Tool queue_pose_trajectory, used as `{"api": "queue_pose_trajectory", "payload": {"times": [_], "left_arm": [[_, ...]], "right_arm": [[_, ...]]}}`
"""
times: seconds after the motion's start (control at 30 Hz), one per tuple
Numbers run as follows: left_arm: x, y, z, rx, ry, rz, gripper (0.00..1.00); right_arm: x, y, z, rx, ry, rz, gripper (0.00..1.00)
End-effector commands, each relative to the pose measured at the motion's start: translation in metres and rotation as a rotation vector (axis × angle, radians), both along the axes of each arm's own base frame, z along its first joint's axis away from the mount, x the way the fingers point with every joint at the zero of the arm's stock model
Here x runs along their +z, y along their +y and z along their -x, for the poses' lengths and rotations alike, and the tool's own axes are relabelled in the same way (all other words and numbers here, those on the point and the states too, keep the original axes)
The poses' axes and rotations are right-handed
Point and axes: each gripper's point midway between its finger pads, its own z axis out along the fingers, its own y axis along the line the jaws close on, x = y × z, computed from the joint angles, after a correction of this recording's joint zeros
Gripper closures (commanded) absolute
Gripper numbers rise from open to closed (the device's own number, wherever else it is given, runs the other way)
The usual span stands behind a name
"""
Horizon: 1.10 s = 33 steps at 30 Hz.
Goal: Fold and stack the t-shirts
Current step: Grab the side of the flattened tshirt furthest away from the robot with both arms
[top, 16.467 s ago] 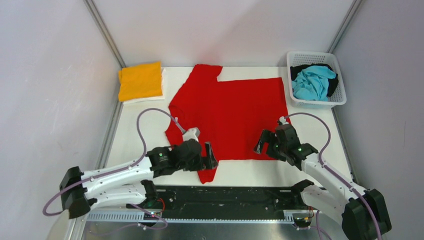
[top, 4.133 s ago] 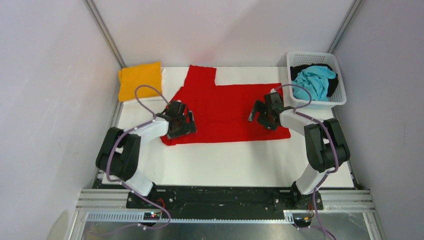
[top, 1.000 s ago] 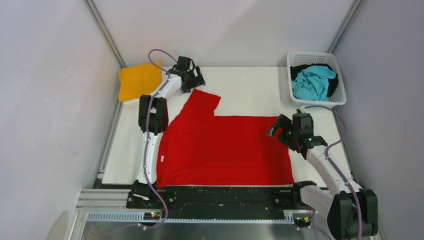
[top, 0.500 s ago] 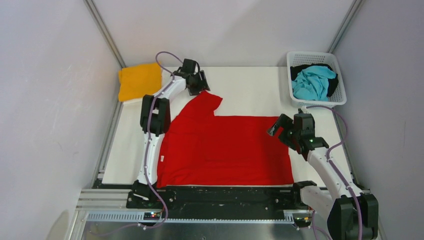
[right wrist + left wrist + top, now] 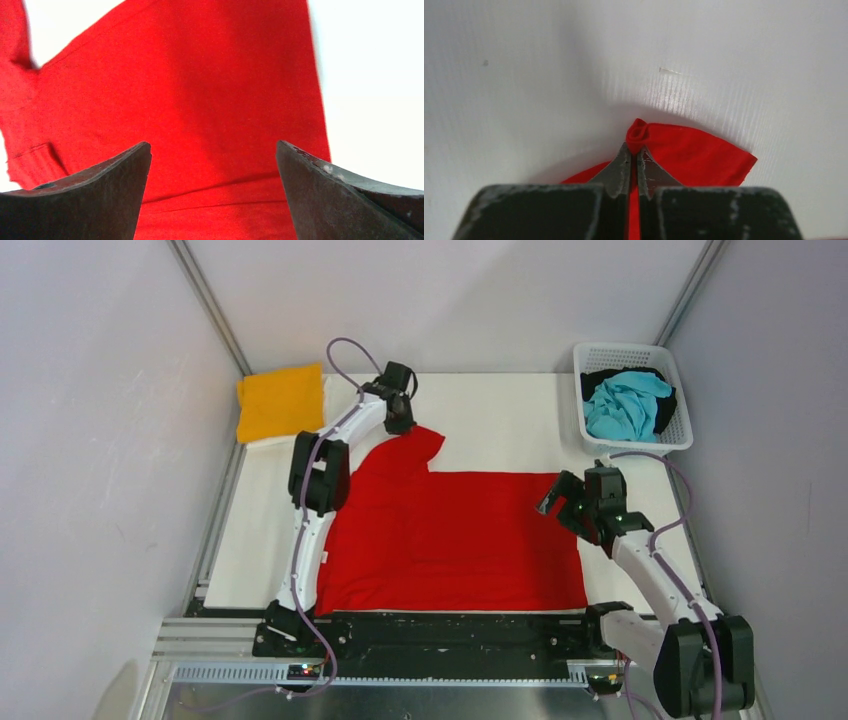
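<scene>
A: Where is the red t-shirt (image 5: 460,530)?
B: Flat at the table's near edge, long axis left to right, one sleeve pointing away; bare table (image 5: 510,425) beyond.
A: The arms?
B: Left arm stretched far, left gripper (image 5: 634,151) clenched on the sleeve tip; right gripper (image 5: 556,504) gapes above the far right corner.

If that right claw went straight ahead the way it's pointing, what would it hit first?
Probably the red t-shirt: the open right gripper aims at its cloth, though its height is unclear.
</scene>
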Motion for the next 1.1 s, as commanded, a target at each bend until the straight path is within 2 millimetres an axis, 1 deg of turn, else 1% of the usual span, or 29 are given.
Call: {"api": "queue_pose_trajectory", "payload": {"times": [0.0,0.03,0.07,0.1,0.13,0.17,0.2,0.23,0.27,0.3,0.37,0.43,0.47,0.5,0.53,0.57,0.6,0.63,0.67,0.7,0.73,0.77,0.8,0.9,0.93,0.97,1.0,1.03,1.07], "left_arm": [[0.024,-0.001,-0.011,-0.034,-0.058,-0.03,0.98],[0.028,-0.004,-0.011,-0.044,-0.069,-0.036,1.0],[0.033,-0.004,-0.012,-0.062,-0.082,-0.044,1.0],[0.036,-0.007,-0.012,-0.073,-0.091,-0.05,1.0],[0.042,-0.009,-0.011,-0.095,-0.103,-0.059,1.0],[0.045,-0.01,-0.011,-0.106,-0.11,-0.067,1.0],[0.05,-0.012,-0.01,-0.129,-0.123,-0.08,1.0],[0.051,-0.012,-0.008,-0.14,-0.124,-0.088,1.0],[0.057,-0.015,-0.007,-0.166,-0.135,-0.095,1.0],[0.058,-0.015,-0.005,-0.183,-0.135,-0.103,1.0],[0.069,-0.018,-0.001,-0.212,-0.154,-0.111,1.0],[0.074,-0.022,0.003,-0.246,-0.164,-0.127,1.0],[0.075,-0.025,0.005,-0.258,-0.168,-0.134,1.0],[0.079,-0.025,0.007,-0.269,-0.174,-0.142,1.0],[0.081,-0.027,0.009,-0.274,-0.179,-0.148,1.0],[0.083,-0.026,0.011,-0.28,-0.181,-0.153,1.0],[0.085,-0.027,0.012,-0.282,-0.186,-0.155,1.0],[0.086,-0.026,0.015,-0.284,-0.186,-0.156,1.0],[0.086,-0.027,0.014,-0.285,-0.191,-0.155,1.0],[0.088,-0.027,0.017,-0.289,-0.191,-0.153,1.0],[0.086,-0.027,0.018,-0.292,-0.188,-0.153,1.0],[0.09,-0.029,0.019,-0.3,-0.196,-0.148,1.0],[0.089,-0.028,0.02,-0.307,-0.195,-0.149,1.0],[0.095,-0.03,0.025,-0.32,-0.207,-0.151,1.0],[0.093,-0.03,0.029,-0.325,-0.201,-0.157,1.0],[0.1,-0.031,0.03,-0.326,-0.217,-0.157,1.0],[0.098,-0.03,0.033,-0.33,-0.211,-0.162,1.0],[0.105,-0.032,0.035,-0.334,-0.227,-0.162,1.0],[0.107,-0.03,0.039,-0.336,-0.229,-0.172,1.0]], "right_arm": [[-0.004,-0.021,-0.014,-0.062,0.019,0.109,0.01],[-0.003,-0.028,-0.017,-0.084,0.024,0.146,0.01],[-0.002,-0.029,-0.022,-0.086,0.044,0.168,0.01],[0.006,-0.034,-0.029,-0.103,0.041,0.208,0.01],[-0.001,-0.036,-0.031,-0.108,0.079,0.236,0.01],[0.007,-0.04,-0.039,-0.127,0.069,0.277,0.01],[0.001,-0.042,-0.043,-0.13,0.099,0.304,0.01],[0.012,-0.046,-0.053,-0.155,0.084,0.335,0.01],[0.005,-0.051,-0.058,-0.177,0.115,0.366,0.01],[0.004,-0.05,-0.069,-0.182,0.128,0.374,0.02],[-0.001,-0.049,-0.086,-0.198,0.158,0.386,0.04],[-0.002,-0.049,-0.102,-0.222,0.184,0.404,0.07],[-0.004,-0.051,-0.105,-0.24,0.194,0.432,0.07],[-0.008,-0.051,-0.115,-0.251,0.211,0.45,0.08],[-0.012,-0.054,-0.113,-0.271,0.24,0.481,0.08],[-0.016,-0.054,-0.122,-0.28,0.257,0.497,0.09],[-0.011,-0.056,-0.128,-0.302,0.252,0.52,0.09],[-0.022,-0.058,-0.129,-0.309,0.283,0.542,0.09],[-0.017,-0.061,-0.135,-0.337,0.281,0.553,0.09],[-0.026,-0.063,-0.135,-0.344,0.305,0.574,0.09],[-0.025,-0.062,-0.139,-0.346,0.305,0.576,0.09],[-0.032,-0.062,-0.14,-0.345,0.323,0.59,0.09],[-0.033,-0.062,-0.14,-0.347,0.332,0.599,0.09],[-0.045,-0.063,-0.134,-0.345,0.376,0.632,0.1],[-0.048,-0.063,-0.131,-0.342,0.394,0.639,0.11],[-0.05,-0.062,-0.129,-0.343,0.403,0.639,0.11],[-0.053,-0.063,-0.126,-0.342,0.419,0.645,0.11],[-0.055,-0.062,-0.124,-0.342,0.426,0.645,0.12],[-0.057,-0.062,-0.122,-0.338,0.44,0.648,0.13]]}}
